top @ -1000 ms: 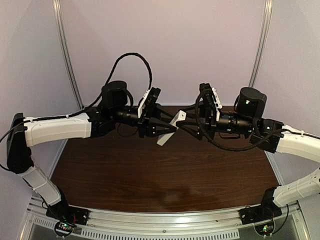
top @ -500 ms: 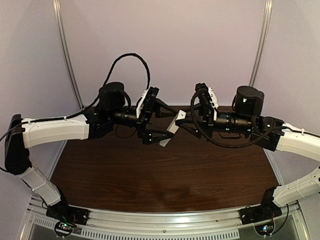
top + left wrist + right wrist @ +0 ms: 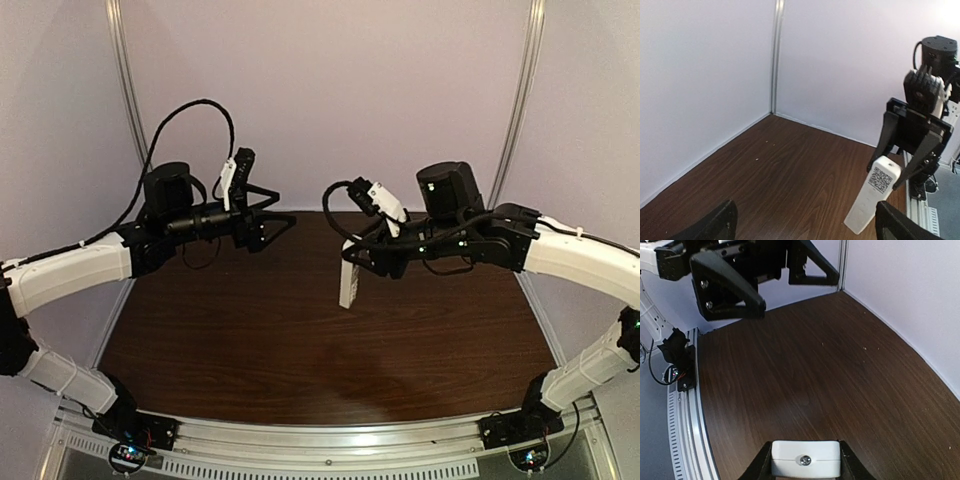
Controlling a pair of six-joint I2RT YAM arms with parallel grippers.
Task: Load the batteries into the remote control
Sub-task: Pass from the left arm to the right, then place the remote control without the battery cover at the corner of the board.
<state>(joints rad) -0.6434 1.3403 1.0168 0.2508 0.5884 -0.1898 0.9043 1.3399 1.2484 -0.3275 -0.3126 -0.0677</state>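
Hold steady with the right gripper [image 3: 357, 258], half closed on the top end of the remote control [image 3: 349, 285] hanging a little tilted over the table [image 3: 250, 340], and send the wide-open, empty left gripper [image 3: 284, 209] to search for the batteries, seen nowhere.

I am looking at a dark wood-grain worktop [image 3: 300, 350] closed in by plain pale lilac walls: a back wall [image 3: 330, 90], a left wall [image 3: 50, 120] and a right wall [image 3: 600, 120]. A slim metal post [image 3: 126, 70] rises at the worktop's far left corner and a second post [image 3: 521, 80] at its far right corner. A ribbed aluminium rail [image 3: 300, 435] runs along the near edge, and I can see a bright glare near its middle. A few pale specks [image 3: 757, 160] lie close to the far edge. The light is soft and even, leaving a faint sheen on the wood.
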